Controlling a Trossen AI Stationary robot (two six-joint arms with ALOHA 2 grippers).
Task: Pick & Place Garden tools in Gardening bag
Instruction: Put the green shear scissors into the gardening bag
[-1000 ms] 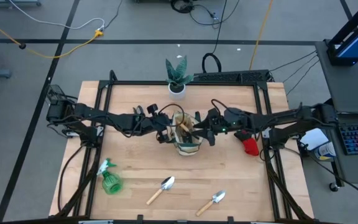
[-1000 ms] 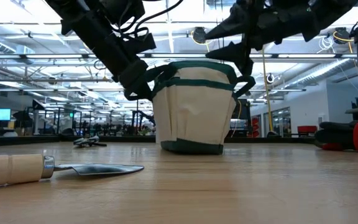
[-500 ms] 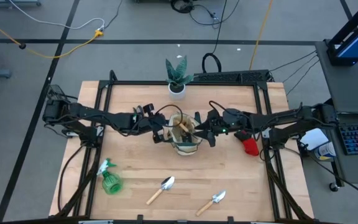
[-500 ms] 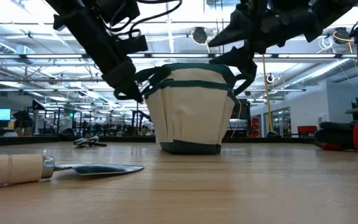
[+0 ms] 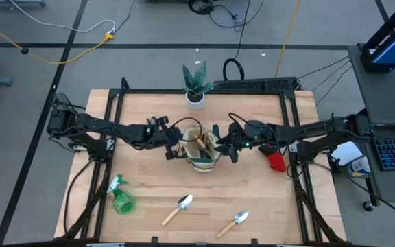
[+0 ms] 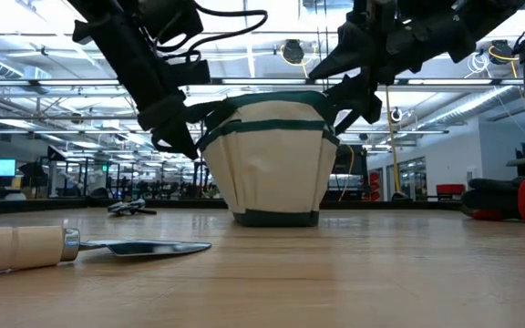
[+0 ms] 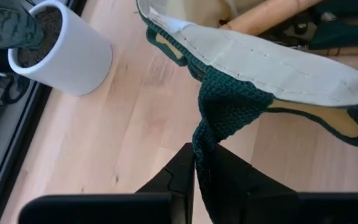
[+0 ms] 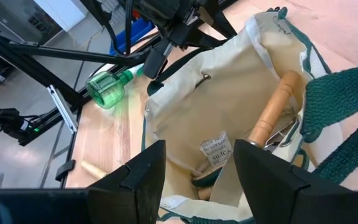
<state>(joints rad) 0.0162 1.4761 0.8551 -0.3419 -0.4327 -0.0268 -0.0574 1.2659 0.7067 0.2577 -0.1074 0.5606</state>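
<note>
— Starting at the front edge of the table [image 5: 252, 192], what lies nearest?

— Two silver trowels with pale wooden handles, one [image 5: 182, 206] toward the middle and the other [image 5: 238, 219] to its right, well apart from each other. The green spray bottle [image 5: 122, 200] lies on its side farther left.

— And the gardening bag?

— Beyond them, about mid-table. The gardening bag [image 5: 204, 162] stands upright on the wood with its mouth open, between the two arms.

— What is the left gripper doing?

— The left gripper [image 5: 172, 149] sits at the bag's left rim, clenched on a dark green loop handle [image 7: 229, 109]. The wrist view shows the strap pinched between its fingers and drawn taut from the rim.

— The right one?

— The right gripper [image 5: 226, 145] hovers at the bag's right rim, released, with its fingers about half open above the opening and nothing between them. Inside the bag, a wooden-handled tool [image 8: 277, 106] leans against the canvas wall.

— Anything past that?

— A small red item [image 5: 276, 162] lies just right of the bag, near the right arm. At the far edge stands the white pot [image 5: 195, 98] with its green plant.
</note>
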